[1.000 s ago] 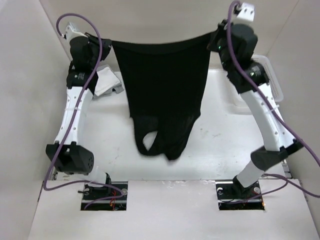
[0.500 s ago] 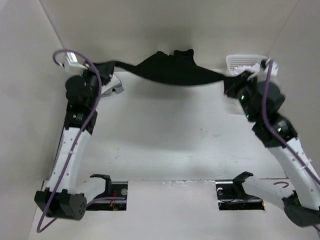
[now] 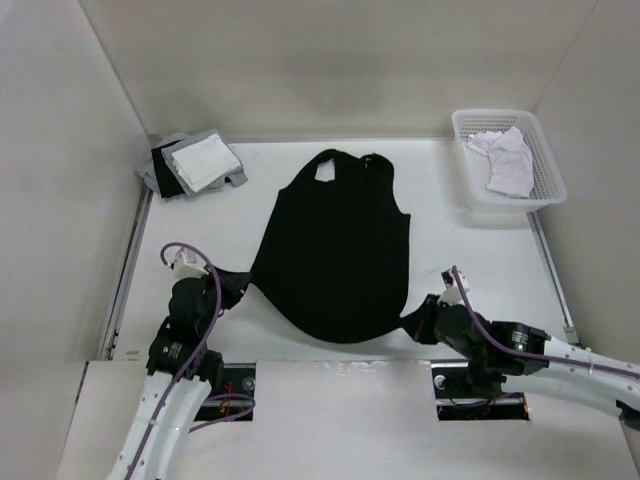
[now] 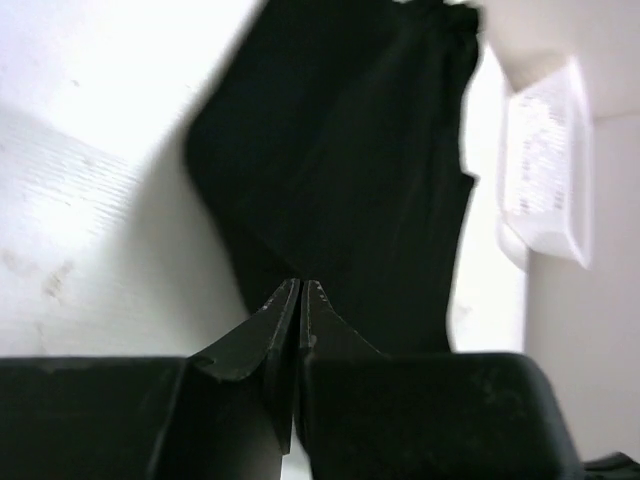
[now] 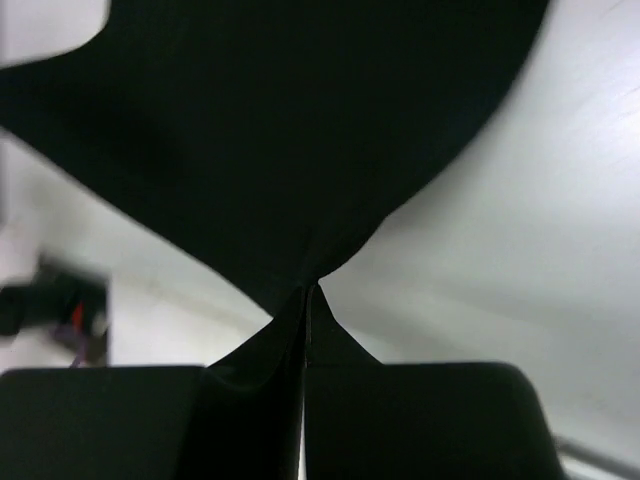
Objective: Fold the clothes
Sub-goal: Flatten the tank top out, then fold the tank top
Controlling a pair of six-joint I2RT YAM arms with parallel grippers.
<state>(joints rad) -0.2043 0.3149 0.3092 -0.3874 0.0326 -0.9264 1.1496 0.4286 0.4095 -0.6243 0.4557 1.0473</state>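
**Op:** Top view first. Where's the garment?

**Eng:** Your plain, thin black sleeveless top (image 3: 335,250) has its neck end on the white table (image 3: 470,255) and its hem held up off it. The neck end is far out from both sets of jaws and the hem is close in. The left gripper (image 3: 238,281) is pinched tight on its hem corner and the right gripper (image 3: 413,324) on the other, with the hem bowing between them. My read is that you're holding both corners so the cloth is spread square for the first fold.

**Op:** Left wrist?

**Eng:** The left gripper (image 4: 300,287) has its jaws closed tip to tip on the dark fabric edge. The black sleeveless top (image 4: 350,170) fans out ahead of them. The white plastic mesh basket (image 4: 545,160) sits well beyond, off to the right of the jaws.

**Op:** Right wrist?

**Eng:** The right gripper (image 5: 308,290) is clamped too. The black sleeveless top (image 5: 280,130) is drawn to a point right at the tips, and I'd say that pucker means the corner is taut.

**Op:** Clutter?

**Eng:** There's a crumpled white cloth garment (image 3: 505,165) in the basket and a small stack of grey, white and black cloths (image 3: 198,163). Both are far out from the jaws and well apart from the top, so likely out of the fold path.

**Op:** Risk?

**Eng:** If you lift the corners unevenly, thin fabric like this will probably skew.
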